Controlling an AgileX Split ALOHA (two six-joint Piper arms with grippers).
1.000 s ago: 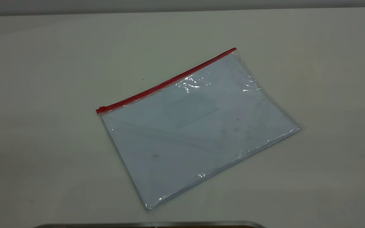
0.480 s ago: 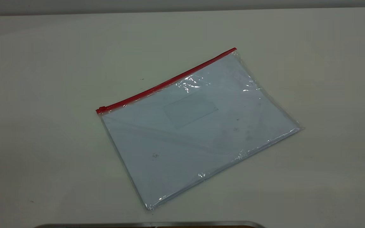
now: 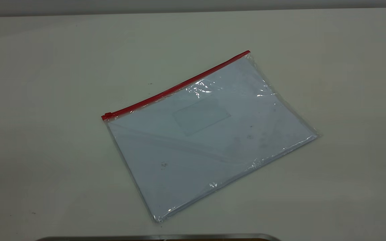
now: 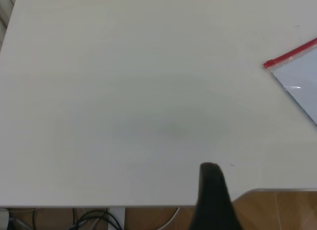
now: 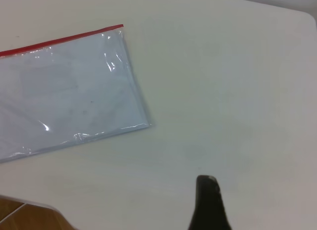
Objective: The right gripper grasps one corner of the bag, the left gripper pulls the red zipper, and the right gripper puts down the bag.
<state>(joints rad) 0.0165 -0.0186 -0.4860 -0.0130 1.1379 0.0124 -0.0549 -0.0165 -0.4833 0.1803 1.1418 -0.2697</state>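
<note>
Left to right across the exterior view: bare off-white table (image 3: 39,150); then a transparent bag (image 3: 209,137), holding what looks like pale paper, lying flat and skewed near the table's middle. Its red zipper (image 3: 176,87) forms the far long edge, running from the slider end (image 3: 105,116) at left up to the far right corner (image 3: 248,52). The film is thin, glossy and slightly wrinkled, with bright glints; a smaller rectangular pocket shows at its centre.

Neither arm appears in the exterior view. In the left wrist view one dark finger (image 4: 213,195) of the left gripper hangs above the table edge, well apart from the slider end (image 4: 269,64). In the right wrist view one dark finger (image 5: 208,203) of the right gripper shows likewise, the bag's near right corner (image 5: 147,124) lying closer. Whether either pincer is open cannot be told.

The flat bag fits a stage before lifting or after setting down.
</note>
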